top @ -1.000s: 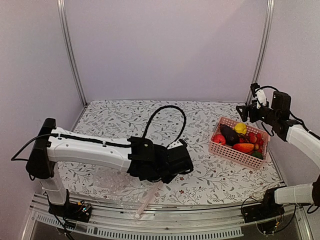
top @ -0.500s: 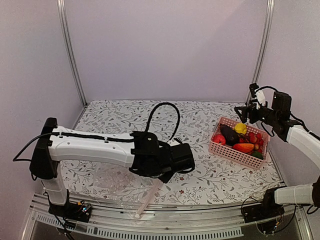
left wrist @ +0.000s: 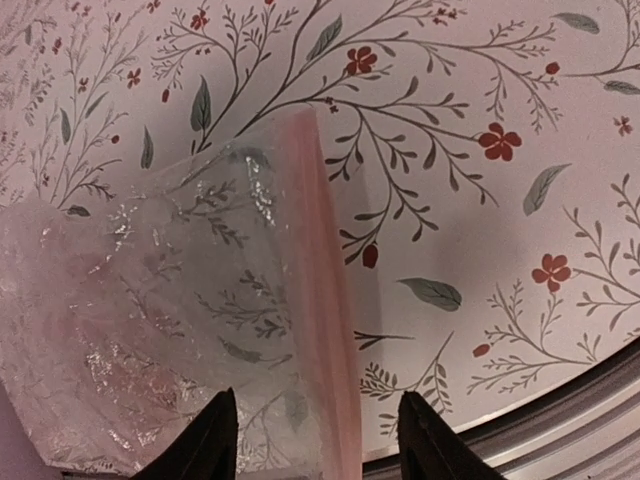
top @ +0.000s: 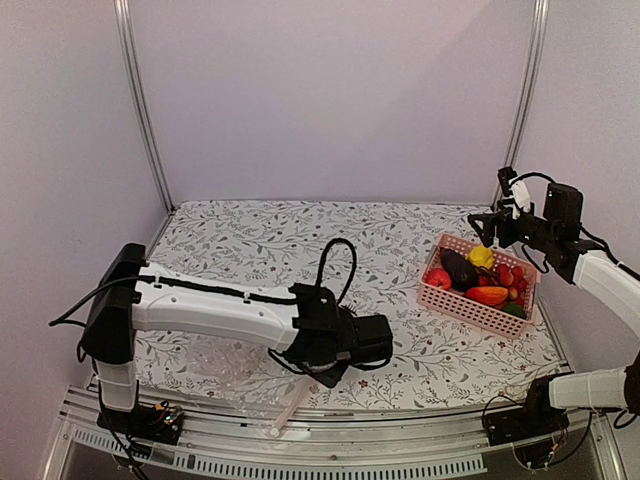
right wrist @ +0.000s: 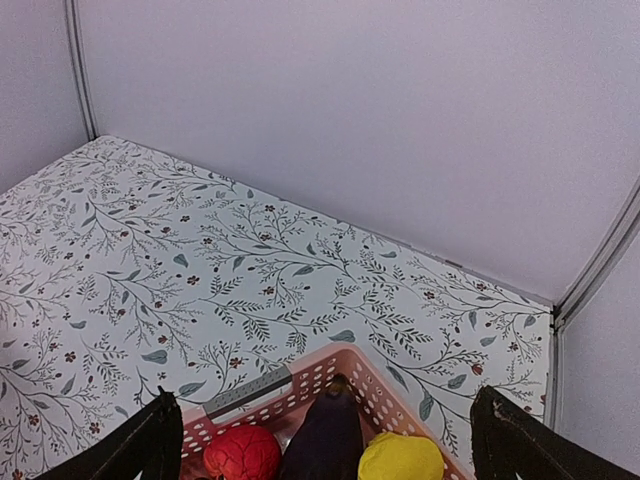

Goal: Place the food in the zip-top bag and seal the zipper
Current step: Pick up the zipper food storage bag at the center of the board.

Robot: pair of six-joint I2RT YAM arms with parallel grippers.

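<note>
The zip-top bag (top: 215, 362) lies flat and crinkled on the near left part of the floral counter (top: 250, 240), partly under the left arm. Its zipper (top: 292, 402), a pale pink strip, runs along the bag's right edge, and the near end reaches the counter's near edge. The left end effector (left wrist: 318, 442) is low over that edge with its two dark fingers (left wrist: 212, 445) spread apart. In the left wrist view the zipper (left wrist: 322, 300) passes between them and the clear bag (left wrist: 150, 340) extends to the left, and nothing is clamped. All the food sits in a pink lattice basket (top: 468, 308) at the right of the counter, well apart from the bag. It holds a dark purple eggplant (top: 458, 268), a yellow lemon-like piece (top: 482, 256) at the far side, a red round one (top: 438, 278) at the left end, an orange-red piece (top: 487, 295) and a green cucumber (top: 516, 311) at the near right corner. The right end effector (top: 490, 225) hangs above the basket's far end, released, with its fingers wide apart and holding nothing. Its wrist camera looks down on the basket rim (right wrist: 250, 390), the red piece (right wrist: 240, 452), the eggplant (right wrist: 325, 435) and the lemon-like piece (right wrist: 400, 460).
</note>
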